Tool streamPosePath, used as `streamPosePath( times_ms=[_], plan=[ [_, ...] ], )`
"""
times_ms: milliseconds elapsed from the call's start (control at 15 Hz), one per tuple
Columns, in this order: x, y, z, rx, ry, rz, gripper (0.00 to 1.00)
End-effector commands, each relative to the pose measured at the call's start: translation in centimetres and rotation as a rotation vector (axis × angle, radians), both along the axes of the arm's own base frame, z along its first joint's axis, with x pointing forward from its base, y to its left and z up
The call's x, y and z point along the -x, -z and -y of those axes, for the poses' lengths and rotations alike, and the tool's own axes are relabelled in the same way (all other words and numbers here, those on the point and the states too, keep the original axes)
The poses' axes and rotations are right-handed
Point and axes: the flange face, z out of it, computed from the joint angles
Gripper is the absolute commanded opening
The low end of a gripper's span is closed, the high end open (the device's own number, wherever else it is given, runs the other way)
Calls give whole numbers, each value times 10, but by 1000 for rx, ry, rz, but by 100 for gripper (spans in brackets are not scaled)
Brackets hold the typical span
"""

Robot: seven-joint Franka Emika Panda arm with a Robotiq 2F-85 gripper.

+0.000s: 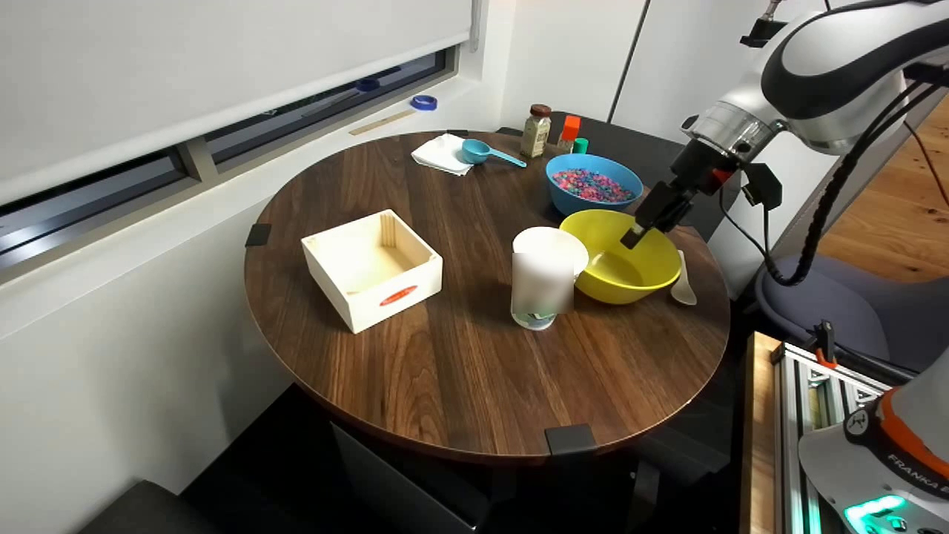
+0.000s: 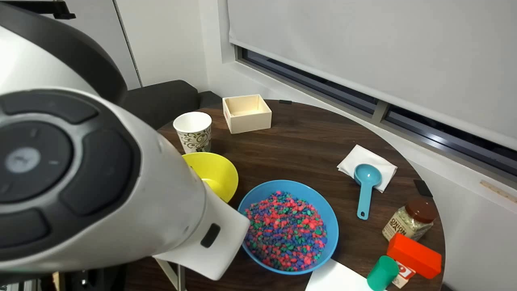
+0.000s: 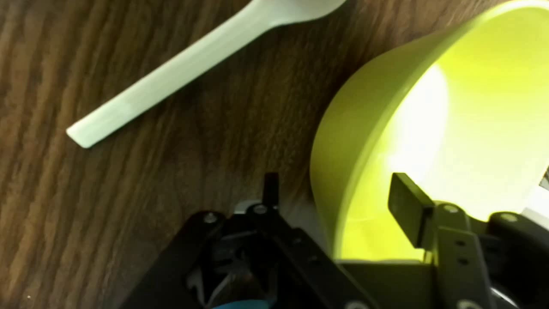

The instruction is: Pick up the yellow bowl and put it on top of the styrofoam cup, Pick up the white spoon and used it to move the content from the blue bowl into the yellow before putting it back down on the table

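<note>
In the wrist view, the end effector has its jaws apart, one outside the yellow bowl, one inside, clamped on nothing. The white spoon lies on the tabletop past the outer jaw. The step in hand seems to be gripping the rim: close squarely so the bowl doesn't skid.

In an exterior view, the styrofoam cup stands upright across the bowl from the end effector; whether cup and bowl touch, I cannot tell. Lifting straight up first should spare that cup a knock.

In an exterior view where the arm hides the end effector, the blue bowl holds the content just beside the yellow one. Steer clear of the blue bowl, then lower level onto the cup.
</note>
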Motion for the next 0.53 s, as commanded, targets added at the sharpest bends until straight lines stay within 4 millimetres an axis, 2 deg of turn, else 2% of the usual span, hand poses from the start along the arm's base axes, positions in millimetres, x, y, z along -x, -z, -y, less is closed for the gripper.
streamPosePath(
  times_ms=[0, 267, 333, 467],
  plan=[
    [-4, 7, 2, -59, 3, 12, 37],
    [-4, 13, 5, -94, 21, 0, 6],
    [-4, 15, 6, -105, 27, -6, 1],
    [-4, 17, 7, -126, 28, -16, 0]
  ],
)
